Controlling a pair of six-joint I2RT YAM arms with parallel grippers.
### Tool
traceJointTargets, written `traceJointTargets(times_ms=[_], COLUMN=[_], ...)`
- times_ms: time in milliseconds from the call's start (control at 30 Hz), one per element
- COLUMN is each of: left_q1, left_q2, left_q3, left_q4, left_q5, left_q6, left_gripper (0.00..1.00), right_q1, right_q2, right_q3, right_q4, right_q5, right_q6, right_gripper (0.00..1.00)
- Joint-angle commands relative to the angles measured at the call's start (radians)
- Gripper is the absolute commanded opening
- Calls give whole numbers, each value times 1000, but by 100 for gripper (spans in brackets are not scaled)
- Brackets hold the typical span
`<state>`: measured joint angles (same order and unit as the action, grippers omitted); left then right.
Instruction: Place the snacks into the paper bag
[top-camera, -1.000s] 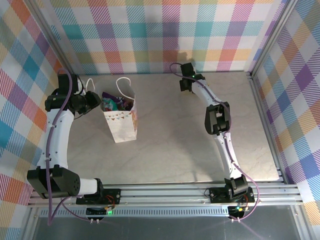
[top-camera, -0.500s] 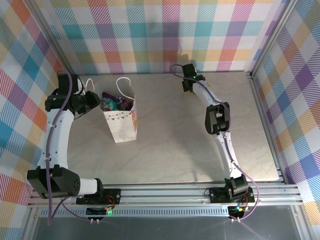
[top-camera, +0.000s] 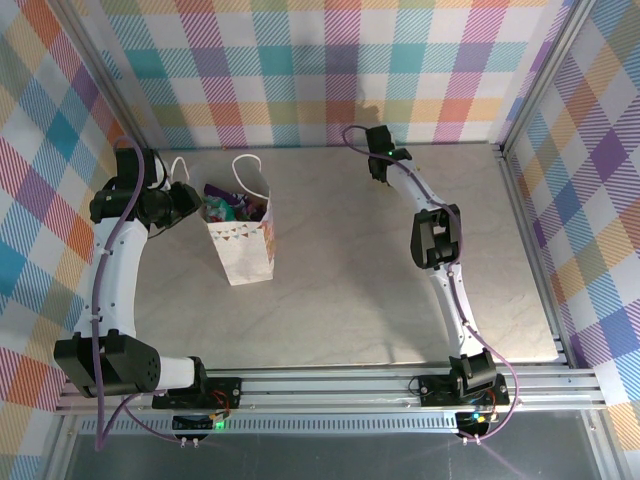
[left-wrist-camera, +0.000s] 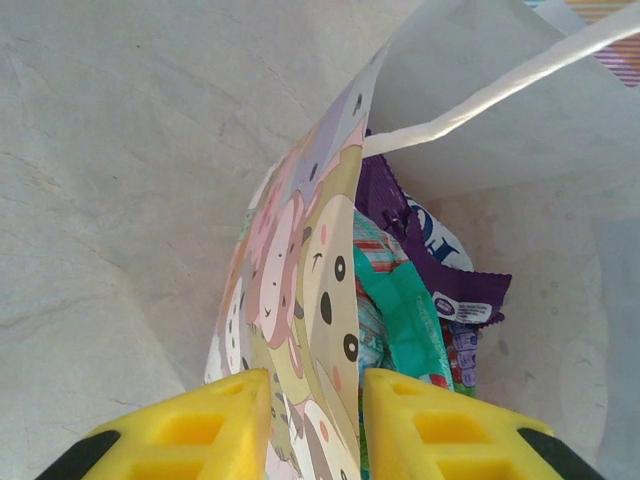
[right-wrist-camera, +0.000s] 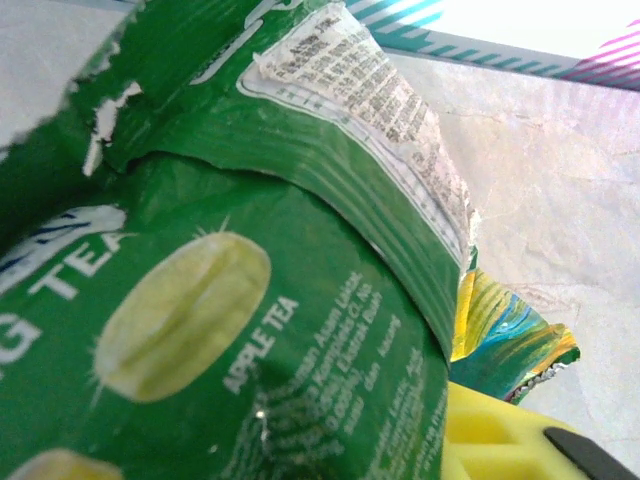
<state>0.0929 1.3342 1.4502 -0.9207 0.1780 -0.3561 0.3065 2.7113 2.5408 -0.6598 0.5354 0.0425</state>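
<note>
Green foil snack packet (right-wrist-camera: 200, 300) marked "APPLE TEA" lies against your right gripper's (top-camera: 372, 140) yellow finger (right-wrist-camera: 490, 430) at the table's (top-camera: 350, 290) far edge, with a teal-and-yellow packet (right-wrist-camera: 510, 340) just beyond. Whether those jaws hold it cannot be told. Your left gripper (top-camera: 195, 200) is part open at one wall of the white animal-print paper bag (top-camera: 243, 250), which stands upright near the far-left corner with a purple packet (left-wrist-camera: 440, 270) and a teal packet (left-wrist-camera: 405, 310) inside.
</note>
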Motion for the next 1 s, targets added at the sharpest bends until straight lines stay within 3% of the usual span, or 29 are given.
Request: traceJointTargets(times_ms=[0,533,967], left_q1=[-4,-4,-4], left_q2=[10,-15,-9], left_q3=[9,-17,10], left_q4=[6,24,-4], left_q5=[-47,-24,-5], left_q6=[-14,-21,-1], left_gripper=[30,32,35], right_q1=[-4,63,88], right_q2=[-77,-354,-452], right_q3=[-43,-404,-537], right_q4=[-76,-45,-48], right_q5=[-59,-146,-191], right_q6=[83,183,218], right_gripper=[35,34,32])
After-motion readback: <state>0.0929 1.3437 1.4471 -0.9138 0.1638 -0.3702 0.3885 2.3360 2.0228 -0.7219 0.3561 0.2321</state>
